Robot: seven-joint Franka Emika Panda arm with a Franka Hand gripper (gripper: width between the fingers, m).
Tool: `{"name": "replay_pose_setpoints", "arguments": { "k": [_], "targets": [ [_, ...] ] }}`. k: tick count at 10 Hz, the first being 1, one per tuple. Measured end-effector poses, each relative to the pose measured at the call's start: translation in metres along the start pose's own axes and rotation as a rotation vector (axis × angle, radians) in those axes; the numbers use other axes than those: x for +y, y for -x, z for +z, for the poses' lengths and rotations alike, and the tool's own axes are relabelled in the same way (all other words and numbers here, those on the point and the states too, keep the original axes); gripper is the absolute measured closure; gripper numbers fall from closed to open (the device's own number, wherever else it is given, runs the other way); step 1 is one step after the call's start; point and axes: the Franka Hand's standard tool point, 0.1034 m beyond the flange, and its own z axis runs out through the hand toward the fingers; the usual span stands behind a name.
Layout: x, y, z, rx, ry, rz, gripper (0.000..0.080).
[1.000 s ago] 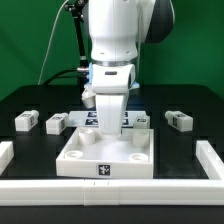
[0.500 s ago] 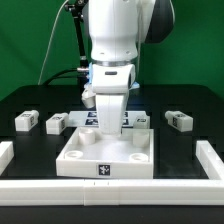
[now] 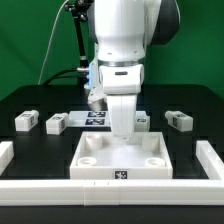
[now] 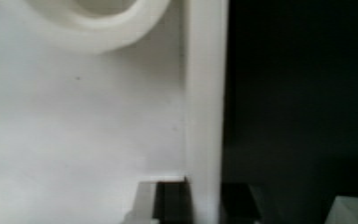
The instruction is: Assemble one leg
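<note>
The large white square tray-like piece (image 3: pixel 92 160) with corner holes lies at the front middle of the black table. My gripper (image 3: pixel 121 134) reaches down to its back edge. In the wrist view the gripper (image 4: pixel 197 186) is shut on this piece's thin upright rim (image 4: pixel 202 100), with one dark finger (image 4: pixel 165 200) on each side. A round corner hole (image 4: pixel 96 20) shows on its flat face. Several legs, small white blocks with tags, lie apart from the gripper: two on the exterior view's left (image 3: pixel 27 120) (image 3: pixel 57 124), one behind the tray piece (image 3: pixel 144 121) and one on the right (image 3: pixel 179 120).
The marker board (image 3: pixel 95 117) lies flat behind the tray piece, partly hidden by the arm. Low white walls border the table on the exterior view's left (image 3: pixel 5 152), right (image 3: pixel 210 156) and front (image 3: pixel 110 192).
The gripper and the tray-like piece have moved together toward the exterior view's right and slightly forward. The legs have not moved.
</note>
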Motion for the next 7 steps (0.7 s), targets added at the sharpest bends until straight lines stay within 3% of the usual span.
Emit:
{"name": "replay_pose_setpoints", "arguments": {
  "k": [4,7],
  "targets": [
    [0.016,-0.050,0.000,0.019,0.017,0.016,0.0738],
    [0.018,-0.054,0.000,0.016,0.012,0.055,0.0738]
  ]
}}
